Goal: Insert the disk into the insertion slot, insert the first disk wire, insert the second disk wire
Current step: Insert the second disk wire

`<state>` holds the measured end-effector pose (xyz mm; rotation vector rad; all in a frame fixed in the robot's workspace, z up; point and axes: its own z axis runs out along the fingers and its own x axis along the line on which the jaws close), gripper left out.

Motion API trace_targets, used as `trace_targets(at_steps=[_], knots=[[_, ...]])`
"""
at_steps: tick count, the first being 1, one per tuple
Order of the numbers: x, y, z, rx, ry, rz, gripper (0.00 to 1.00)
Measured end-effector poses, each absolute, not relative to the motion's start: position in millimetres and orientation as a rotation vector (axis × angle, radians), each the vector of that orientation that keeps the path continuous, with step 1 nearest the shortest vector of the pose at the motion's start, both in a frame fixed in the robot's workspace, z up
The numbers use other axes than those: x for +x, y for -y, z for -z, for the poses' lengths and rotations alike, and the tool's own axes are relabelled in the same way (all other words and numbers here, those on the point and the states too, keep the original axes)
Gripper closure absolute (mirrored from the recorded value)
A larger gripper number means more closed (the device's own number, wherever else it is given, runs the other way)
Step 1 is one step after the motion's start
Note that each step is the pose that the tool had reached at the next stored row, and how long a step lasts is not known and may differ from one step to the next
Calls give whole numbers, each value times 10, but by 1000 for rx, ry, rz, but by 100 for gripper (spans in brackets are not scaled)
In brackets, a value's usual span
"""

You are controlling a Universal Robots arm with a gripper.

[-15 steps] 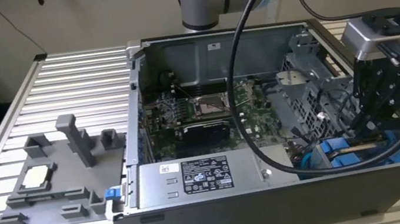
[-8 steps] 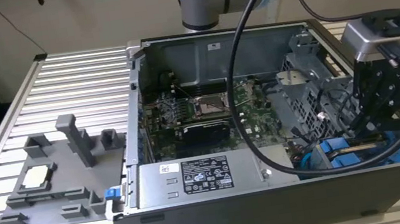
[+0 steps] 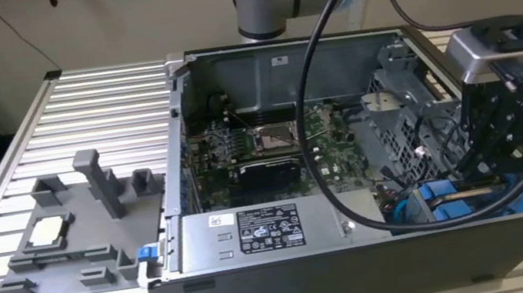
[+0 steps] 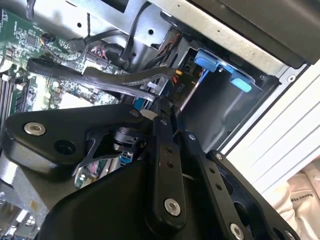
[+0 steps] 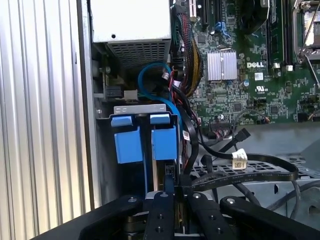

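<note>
My gripper [image 5: 172, 197] reaches down into the open computer case at the exterior view's right [image 3: 496, 158]. Its black fingers [image 4: 162, 125] stand close together, pinched on a small black plug [image 5: 169, 175] of a thick black disk wire [image 5: 145, 170]. The plug hangs just before the insertion slot [image 5: 145, 109], a grey sheet-metal bay. Two bright blue plastic tabs [image 5: 128, 142] fill the bay's mouth and also show in the exterior view [image 3: 454, 207]. The disk's silver body shows between the tabs, so it sits in the bay. Blue fittings [image 4: 207, 60] edge the bay.
A green circuit board [image 3: 272, 141] fills the case's middle. The long grey box with a sticker [image 3: 269, 231] lies beside the bay. Black cable bundles [image 5: 240, 167] cross close to the fingers. A grey fixture [image 3: 76, 221] stands on the slatted table at the exterior view's left.
</note>
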<state>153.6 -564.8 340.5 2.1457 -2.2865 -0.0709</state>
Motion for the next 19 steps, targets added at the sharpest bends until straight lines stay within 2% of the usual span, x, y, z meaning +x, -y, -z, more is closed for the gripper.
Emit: trace_targets(at_steps=[15, 16, 19], knots=[[1537, 5649, -3343, 2122, 2302, 71, 82], [1537, 5649, -3348, 2119, 2302, 73, 76], [1542, 5649, -3362, 2110, 2301, 83, 76]])
